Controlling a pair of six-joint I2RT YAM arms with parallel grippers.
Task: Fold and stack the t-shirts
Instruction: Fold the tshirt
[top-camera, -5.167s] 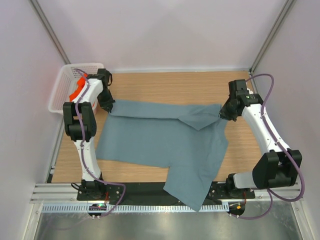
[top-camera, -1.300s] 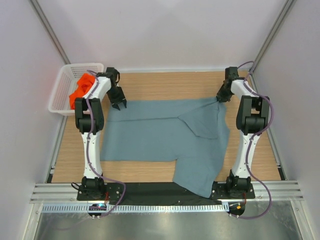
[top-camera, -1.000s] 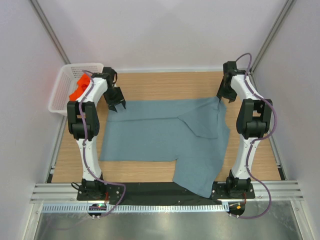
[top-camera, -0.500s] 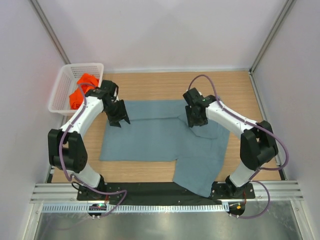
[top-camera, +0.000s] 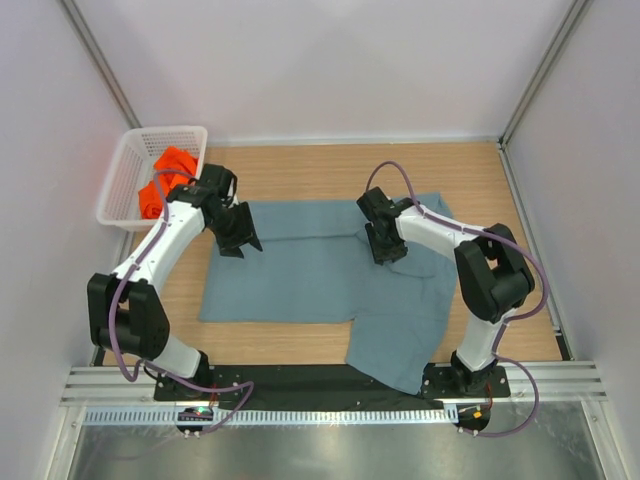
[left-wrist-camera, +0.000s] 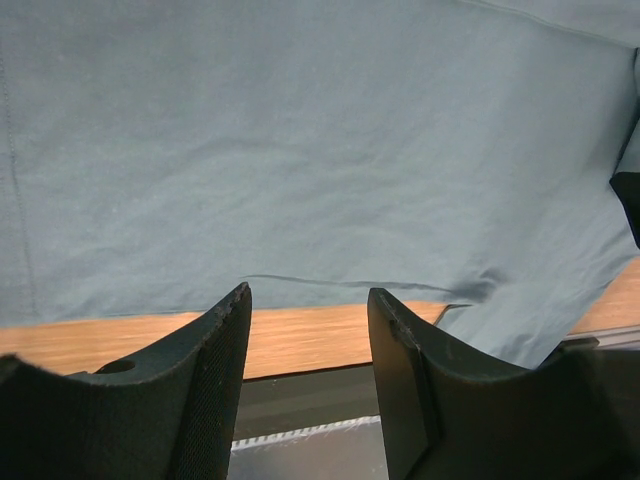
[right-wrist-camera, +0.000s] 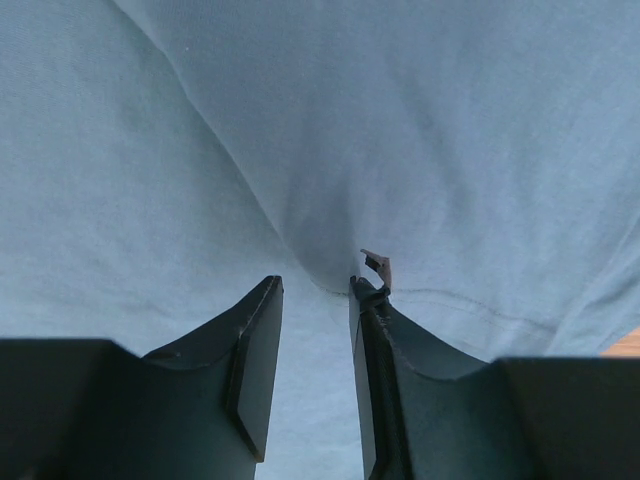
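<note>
Grey-blue t-shirt (top-camera: 300, 265) lies spread; right gripper (right-wrist-camera: 315, 285) stands narrow astride a raised crease; left gripper (left-wrist-camera: 308, 300) hovers half-wide, empty, at its left edge. Best to pinch the crease fully before lifting; lift level.

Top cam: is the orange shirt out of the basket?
No, the orange t-shirt lies bunched inside the white basket at the far left, apart from both arms.
</note>
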